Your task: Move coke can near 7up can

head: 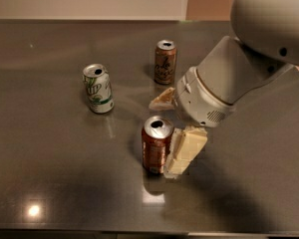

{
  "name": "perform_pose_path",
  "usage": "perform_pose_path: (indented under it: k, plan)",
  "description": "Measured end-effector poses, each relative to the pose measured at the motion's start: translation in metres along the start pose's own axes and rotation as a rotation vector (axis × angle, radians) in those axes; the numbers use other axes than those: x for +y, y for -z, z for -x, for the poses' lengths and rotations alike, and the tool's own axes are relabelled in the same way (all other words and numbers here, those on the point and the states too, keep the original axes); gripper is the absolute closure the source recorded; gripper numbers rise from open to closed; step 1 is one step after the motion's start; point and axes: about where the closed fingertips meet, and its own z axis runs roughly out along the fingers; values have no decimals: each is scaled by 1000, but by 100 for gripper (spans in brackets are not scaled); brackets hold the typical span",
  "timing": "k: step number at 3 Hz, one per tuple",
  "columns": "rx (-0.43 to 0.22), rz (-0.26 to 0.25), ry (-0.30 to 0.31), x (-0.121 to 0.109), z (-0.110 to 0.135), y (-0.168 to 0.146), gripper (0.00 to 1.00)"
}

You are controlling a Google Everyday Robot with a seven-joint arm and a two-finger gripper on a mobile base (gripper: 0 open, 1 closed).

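The coke can (pixel 156 144), red-orange with a silver top, stands upright on the dark table, front of centre. The 7up can (pixel 98 88), white with green lettering, stands upright to the left and further back. My gripper (pixel 164 137) is open and reaches in from the right at the coke can. Its far finger (pixel 162 99) is just behind the can. Its near finger (pixel 185 152) lies against the can's right front side. The can stands between the two fingers.
A brown can with script lettering (pixel 165 61) stands upright behind the gripper's far finger. My large grey arm (pixel 239 78) covers the right side of the table (pixel 50 173). The table's front edge runs along the bottom.
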Motion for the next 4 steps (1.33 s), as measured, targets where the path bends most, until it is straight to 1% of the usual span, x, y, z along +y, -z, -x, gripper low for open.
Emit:
perform_pose_path:
  k: [2, 3, 4]
  plan:
    - [-4, 1, -3, -3, 5, 6, 64]
    - [-6, -15, -13, -17, 20, 20, 87]
    - [-34, -33, -22, -45, 41, 34, 100]
